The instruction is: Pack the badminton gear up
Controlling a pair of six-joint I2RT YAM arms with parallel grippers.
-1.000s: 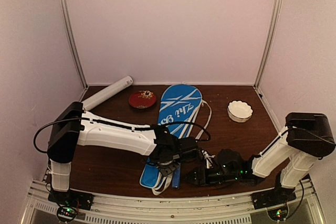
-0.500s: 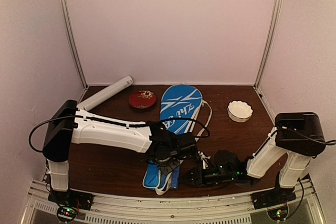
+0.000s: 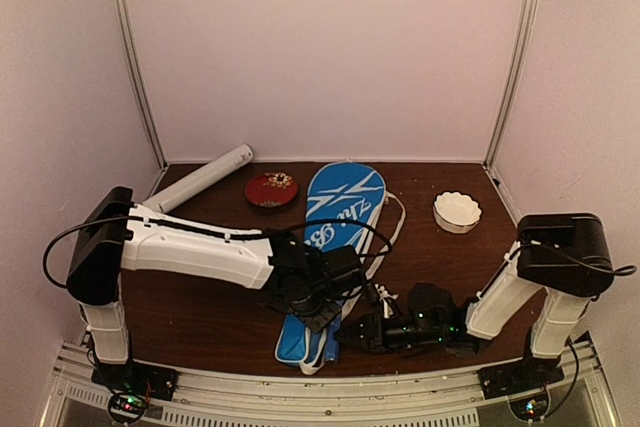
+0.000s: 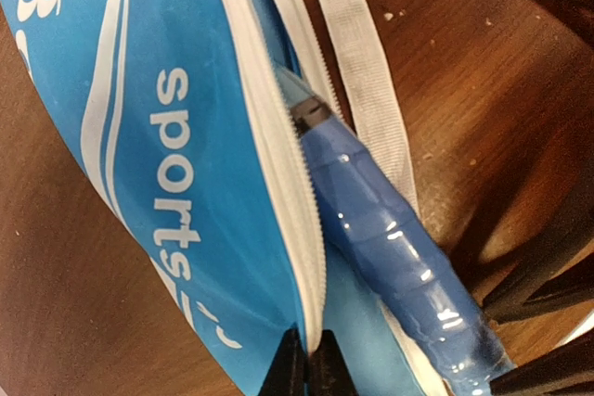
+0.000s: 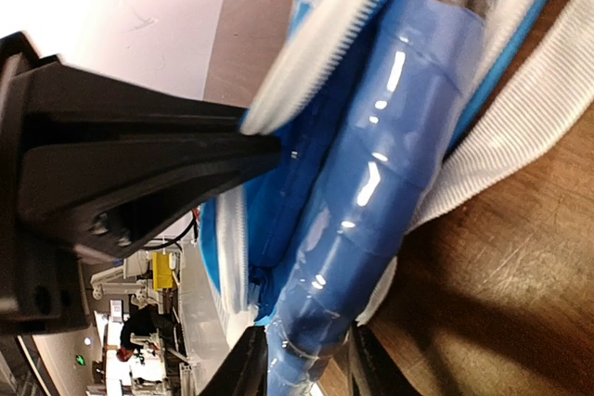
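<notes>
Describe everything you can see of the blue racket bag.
The racket bag is bright blue fabric with white lettering, "sports" among it, and white zip trim. It lies flat on the brown table, its rounded head toward the back wall, its narrow end near the arms. A white strap trails beside it. The zip edge gapes, and a glossy blue racket handle sticks out. The left gripper pinches that edge with shut fingers; the right gripper clasps the handle.
</notes>
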